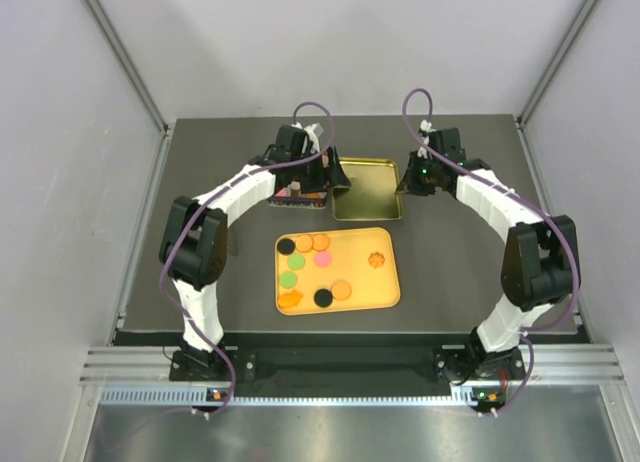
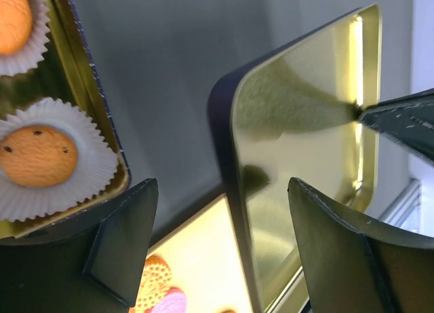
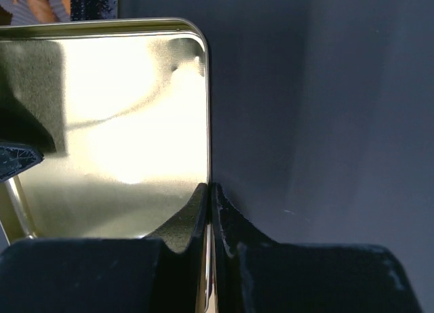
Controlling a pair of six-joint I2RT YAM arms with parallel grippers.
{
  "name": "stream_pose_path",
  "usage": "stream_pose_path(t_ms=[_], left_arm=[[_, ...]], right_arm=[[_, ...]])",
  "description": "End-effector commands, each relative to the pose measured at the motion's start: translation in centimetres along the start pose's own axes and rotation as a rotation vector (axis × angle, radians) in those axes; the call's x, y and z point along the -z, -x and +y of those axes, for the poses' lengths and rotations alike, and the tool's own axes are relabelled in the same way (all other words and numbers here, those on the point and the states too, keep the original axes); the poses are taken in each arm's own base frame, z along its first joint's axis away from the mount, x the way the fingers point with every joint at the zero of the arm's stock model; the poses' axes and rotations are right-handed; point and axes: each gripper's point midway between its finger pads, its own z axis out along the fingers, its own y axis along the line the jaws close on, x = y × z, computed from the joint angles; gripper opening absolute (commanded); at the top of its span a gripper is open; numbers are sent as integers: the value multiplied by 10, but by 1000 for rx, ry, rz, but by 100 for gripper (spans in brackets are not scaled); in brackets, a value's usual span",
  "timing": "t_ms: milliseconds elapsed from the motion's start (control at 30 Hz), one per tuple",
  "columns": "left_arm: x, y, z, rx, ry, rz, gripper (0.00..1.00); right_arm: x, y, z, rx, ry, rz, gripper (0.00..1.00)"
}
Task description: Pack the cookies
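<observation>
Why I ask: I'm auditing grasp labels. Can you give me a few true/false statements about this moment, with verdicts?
1. The right gripper is shut on the gold lid at its rim. True.
2. The left gripper is shut on the lid too. False: its jaws stand open, with the lid's edge seen between them.
3. Loose cookies lie on the yellow tray. True.
4. In the tin, all paper cups are empty. False: the two in the left wrist view each hold an orange cookie.
</observation>
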Motion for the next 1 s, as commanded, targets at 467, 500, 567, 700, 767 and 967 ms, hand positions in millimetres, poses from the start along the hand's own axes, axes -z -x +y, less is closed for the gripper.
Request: stream_pose_path(t_ms=[467, 500, 567, 700, 767, 967], left_arm=[[61, 30, -57, -22, -175, -120, 0], [63, 30, -55, -23, -166, -114, 0], [69, 36, -52, -25, -140, -127, 0], [80, 43, -30, 8, -43, -118, 0], [88, 45, -17, 33, 5, -106, 0], [99, 51, -9, 42, 22, -99, 0]], right_arm=[[19, 5, 56, 101, 90, -113, 9], [20, 6, 57, 105, 83, -120, 19], [27, 6, 60, 136, 75, -141, 37], [57, 21, 60, 248, -39, -299, 79], [80, 19, 78, 345, -41, -370, 86], [115, -35, 151, 774, 71, -508, 98]])
